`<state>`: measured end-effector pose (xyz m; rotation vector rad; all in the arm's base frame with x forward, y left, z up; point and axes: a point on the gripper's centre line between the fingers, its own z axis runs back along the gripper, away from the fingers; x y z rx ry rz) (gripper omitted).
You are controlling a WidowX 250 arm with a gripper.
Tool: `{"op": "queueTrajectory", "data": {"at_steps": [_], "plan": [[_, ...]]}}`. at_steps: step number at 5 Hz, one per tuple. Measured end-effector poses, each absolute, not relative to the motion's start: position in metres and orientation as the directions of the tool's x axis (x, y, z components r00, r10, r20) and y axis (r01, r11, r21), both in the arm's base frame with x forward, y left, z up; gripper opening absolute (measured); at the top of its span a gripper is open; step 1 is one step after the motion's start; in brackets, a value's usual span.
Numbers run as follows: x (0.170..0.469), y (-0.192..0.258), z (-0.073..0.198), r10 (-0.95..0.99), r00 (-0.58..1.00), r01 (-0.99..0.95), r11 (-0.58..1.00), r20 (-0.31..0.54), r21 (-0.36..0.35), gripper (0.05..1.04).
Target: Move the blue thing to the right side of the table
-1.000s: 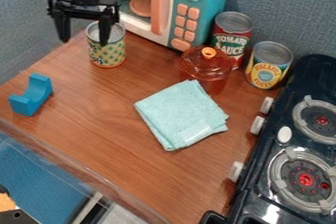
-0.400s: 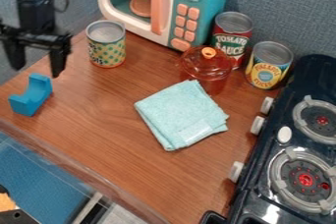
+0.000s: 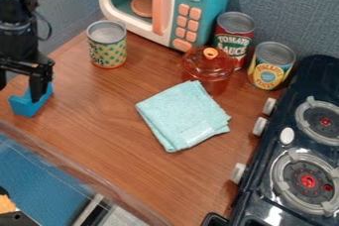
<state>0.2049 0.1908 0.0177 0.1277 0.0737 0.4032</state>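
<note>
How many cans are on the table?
3: one with a patterned label left of the toy microwave's door, a red one right of the microwave, and a yellow one beside the stove.

Even, fairly bright light covers the bench (image 3: 119, 136), leaving soft, faint shadows around the cloth (image 3: 182, 116). Glare whitens a patch of the glossy stove (image 3: 258, 190) at 5 o'clock, and small glints dot the pot (image 3: 206, 71) at 1 o'clock. The microwave (image 3: 182, 9) is dim inside at 12 o'clock; the arm (image 3: 17, 36) at 10 o'clock reads nearly black
</note>
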Motion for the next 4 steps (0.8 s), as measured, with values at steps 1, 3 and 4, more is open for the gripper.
{"op": "queueTrajectory", "data": {"at_steps": [1,3,4], "plan": [[0.200,0.197,0.007,0.406,0.912,-0.394,0.907,-0.061,0.146,1.000],[0.205,0.188,-0.018,0.414,0.904,-0.398,0.906,-0.110,0.145,0.944],[0.207,0.188,-0.018,0.414,0.905,-0.400,0.906,-0.095,0.143,0.659]]}}
